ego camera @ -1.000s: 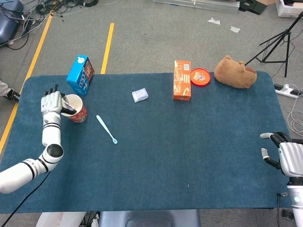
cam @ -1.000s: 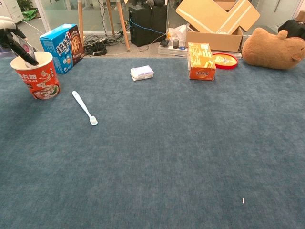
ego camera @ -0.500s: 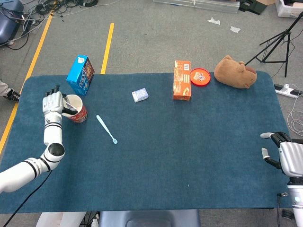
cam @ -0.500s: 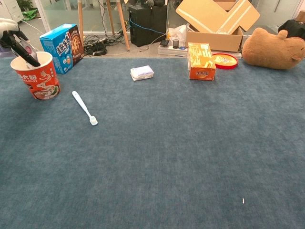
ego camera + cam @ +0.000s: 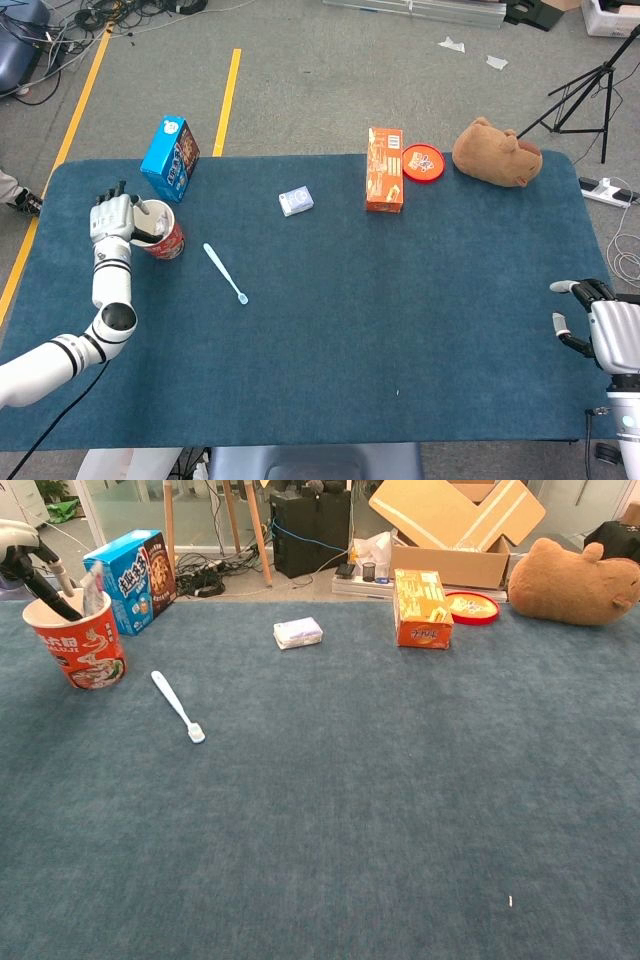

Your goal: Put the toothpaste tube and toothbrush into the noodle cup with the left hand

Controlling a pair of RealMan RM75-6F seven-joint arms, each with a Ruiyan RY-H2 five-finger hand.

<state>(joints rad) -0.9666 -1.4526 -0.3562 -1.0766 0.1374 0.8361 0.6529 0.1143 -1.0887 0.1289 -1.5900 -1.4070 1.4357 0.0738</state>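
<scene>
Left hand [image 5: 112, 217] poised at far-left noodle cup [image 5: 75, 640], fingers apart, one dipping past the rim beside toothpaste tube [image 5: 92, 588] standing inside. Toothbrush [image 5: 226, 273] flat on blue table [image 5: 400, 310] just right of cup. Behind: blue box [image 5: 170, 157], orange box [image 5: 385, 169], plush toy [image 5: 497, 152]. Right hand [image 5: 598, 325] near right edge, empty, fingers spread, partly cropped.

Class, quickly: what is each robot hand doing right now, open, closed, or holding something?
Left hand: at the noodle cup, fingers reaching into it by the toothpaste tube; grip cannot be told.
Right hand: open, holding nothing.
</scene>
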